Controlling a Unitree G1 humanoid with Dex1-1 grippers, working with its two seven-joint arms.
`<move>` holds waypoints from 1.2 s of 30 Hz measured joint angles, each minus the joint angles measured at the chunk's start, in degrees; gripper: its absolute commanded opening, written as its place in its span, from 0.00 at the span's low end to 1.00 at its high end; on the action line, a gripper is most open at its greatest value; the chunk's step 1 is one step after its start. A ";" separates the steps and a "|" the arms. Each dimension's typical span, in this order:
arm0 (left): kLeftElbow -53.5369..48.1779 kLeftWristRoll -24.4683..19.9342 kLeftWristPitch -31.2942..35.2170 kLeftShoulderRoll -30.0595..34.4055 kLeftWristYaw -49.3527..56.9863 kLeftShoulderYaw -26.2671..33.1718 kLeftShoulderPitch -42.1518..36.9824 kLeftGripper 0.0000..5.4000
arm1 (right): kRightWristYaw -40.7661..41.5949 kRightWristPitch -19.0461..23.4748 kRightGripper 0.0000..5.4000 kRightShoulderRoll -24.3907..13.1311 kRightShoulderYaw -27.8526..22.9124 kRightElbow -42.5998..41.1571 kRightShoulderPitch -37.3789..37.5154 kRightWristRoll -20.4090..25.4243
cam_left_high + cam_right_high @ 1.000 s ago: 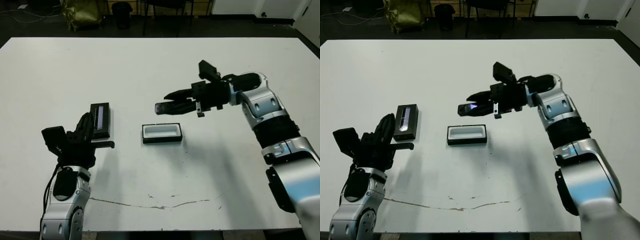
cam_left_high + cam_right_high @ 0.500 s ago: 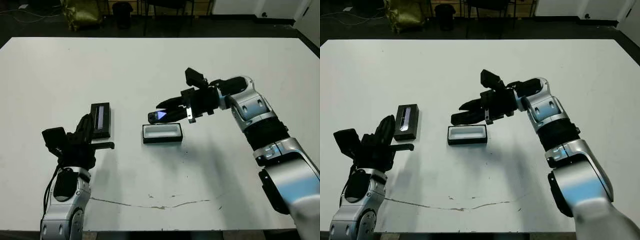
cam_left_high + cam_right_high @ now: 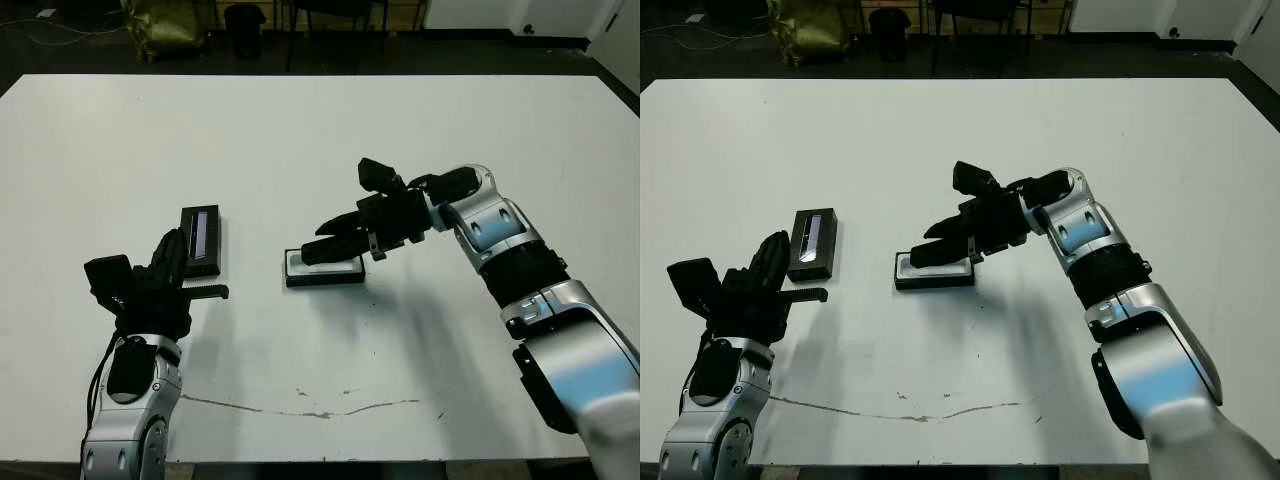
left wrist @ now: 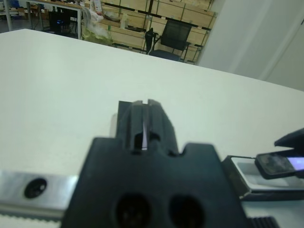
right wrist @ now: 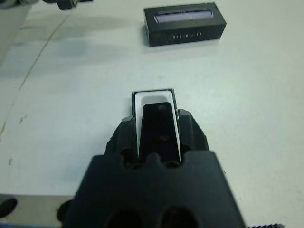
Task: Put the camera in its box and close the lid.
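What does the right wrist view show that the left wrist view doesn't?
Only the right wrist view shows the whole lid, lying flat on the table, and the right tool gripping the camera from both sides over the box. Only the left wrist view shows chairs and shelves beyond the table. Both show the camera held over the white-lined box.

Overhead stereo pair, two wrist close-ups

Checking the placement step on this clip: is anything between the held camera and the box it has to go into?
Nothing visible. The right end effector holds the camera right over the box, whose white inside shows bare at the camera's tip. The lid lies apart, off by the left end effector.
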 measured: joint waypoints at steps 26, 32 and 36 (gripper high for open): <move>0.46 1.11 -0.65 -0.01 -0.11 -0.31 0.15 0.00 | -1.97 -7.05 0.15 4.26 -0.43 7.51 -0.04 -2.84; 0.65 1.17 -0.70 -0.11 -0.14 -0.28 0.19 0.00 | -2.38 -5.45 0.15 5.05 -0.53 7.51 -0.16 -3.32; 0.65 1.34 -0.70 -0.10 -0.13 -0.29 0.19 0.00 | -2.52 -4.72 0.15 5.34 -0.57 7.52 -0.17 -3.39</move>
